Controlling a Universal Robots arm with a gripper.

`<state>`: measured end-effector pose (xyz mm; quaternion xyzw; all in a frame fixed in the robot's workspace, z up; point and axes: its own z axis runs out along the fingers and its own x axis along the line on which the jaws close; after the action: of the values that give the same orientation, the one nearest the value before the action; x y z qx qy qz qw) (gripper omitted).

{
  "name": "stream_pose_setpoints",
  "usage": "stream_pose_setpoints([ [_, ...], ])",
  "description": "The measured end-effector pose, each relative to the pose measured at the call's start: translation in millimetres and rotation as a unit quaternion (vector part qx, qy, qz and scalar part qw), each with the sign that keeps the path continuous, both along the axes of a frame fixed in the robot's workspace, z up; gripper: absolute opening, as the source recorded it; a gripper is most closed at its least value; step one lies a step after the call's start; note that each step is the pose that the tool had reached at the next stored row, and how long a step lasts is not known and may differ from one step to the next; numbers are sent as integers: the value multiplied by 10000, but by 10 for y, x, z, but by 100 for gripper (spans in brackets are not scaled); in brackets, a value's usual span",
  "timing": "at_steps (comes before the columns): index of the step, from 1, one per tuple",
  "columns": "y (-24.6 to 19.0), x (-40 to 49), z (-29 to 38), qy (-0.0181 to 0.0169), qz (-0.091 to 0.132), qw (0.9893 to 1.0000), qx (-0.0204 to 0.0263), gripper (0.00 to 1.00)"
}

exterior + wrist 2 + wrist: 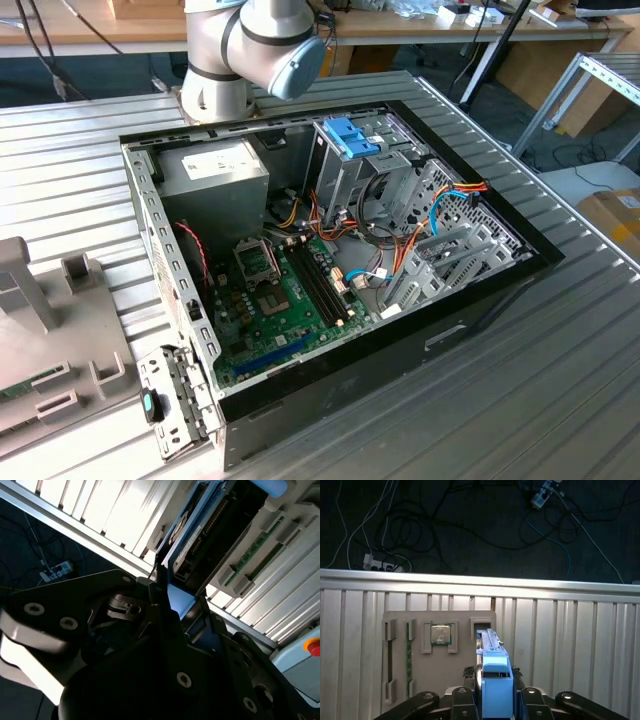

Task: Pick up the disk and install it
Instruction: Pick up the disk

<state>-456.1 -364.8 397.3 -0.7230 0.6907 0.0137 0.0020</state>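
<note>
Claw (496, 676) is pinching the disk (489, 641) by its blue rail end, right over the grey parts tray (420, 680) on the table (570, 645). Plastic grip looks slippery imo, any tilt and it could twist loose or clip the tray.

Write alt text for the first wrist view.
The gripper clamps the disk, seen edge-on with its light-blue frame toward the camera, at a grey holder tray on a ribbed metal table. The tray also holds a processor chip in one recess. Past the table's edge, cables and power strips lie on a dark floor.
</note>
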Motion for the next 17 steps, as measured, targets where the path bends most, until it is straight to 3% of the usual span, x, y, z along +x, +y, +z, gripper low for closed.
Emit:
stream_pose_setpoints([
  [3, 0, 0, 177, -9, 0, 10000, 0, 37],
  [7, 0, 0, 198, -8, 0, 10000, -1, 37],
  [11, 0, 0, 290, -10, 0, 10000, -1, 37],
  [14, 0, 0, 294, -9, 0, 10000, -2, 37],
  [17, 0, 0, 358, -8, 0, 10000, -2, 37],
])
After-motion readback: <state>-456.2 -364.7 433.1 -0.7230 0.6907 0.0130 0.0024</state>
